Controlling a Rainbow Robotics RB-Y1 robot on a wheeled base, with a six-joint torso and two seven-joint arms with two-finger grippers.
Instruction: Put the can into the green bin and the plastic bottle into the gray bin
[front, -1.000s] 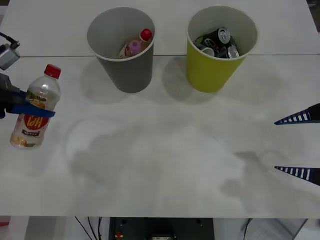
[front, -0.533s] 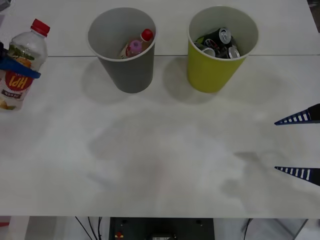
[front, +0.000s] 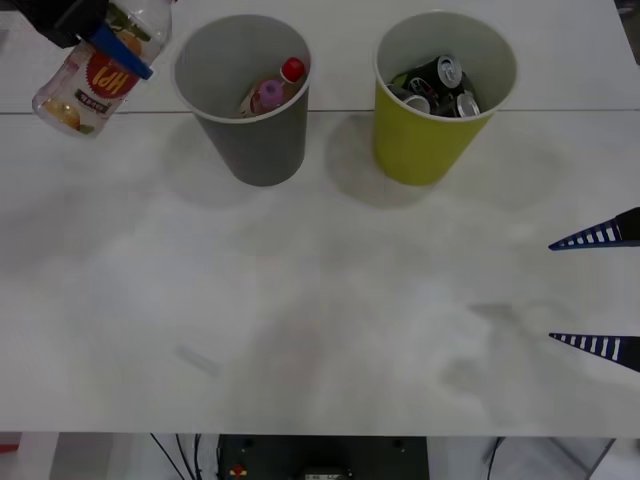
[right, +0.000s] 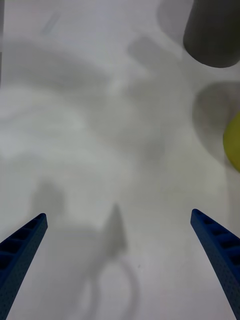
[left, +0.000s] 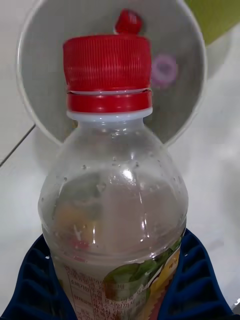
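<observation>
The plastic bottle (front: 98, 66) is cut off at the front view's top edge, so its cap is unseen there. The left gripper (front: 112, 48) is partly cropped too. The label's small print cannot be read.

Colours observed. The plastic bottle (front: 95, 72), upper left of the front frame: clear body, red screw cap (left: 108, 74), label in red, yellow and white with green leaf print. The left gripper (front: 118, 52): blue ribbed fingers across the label. The gray bin (front: 244, 97), upper centre: dark gray outside, pale gray inside, containing a pink-capped bottle (front: 266, 96) and a smaller red cap (front: 292, 69). The green bin (front: 443, 95), upper right: yellow-green outside, holding black and silver cans (front: 440, 86). The right gripper (front: 596, 291), right edge: blue fingers with pale ribbing. The table (front: 320, 300): white, mottled with gray shadow.
</observation>
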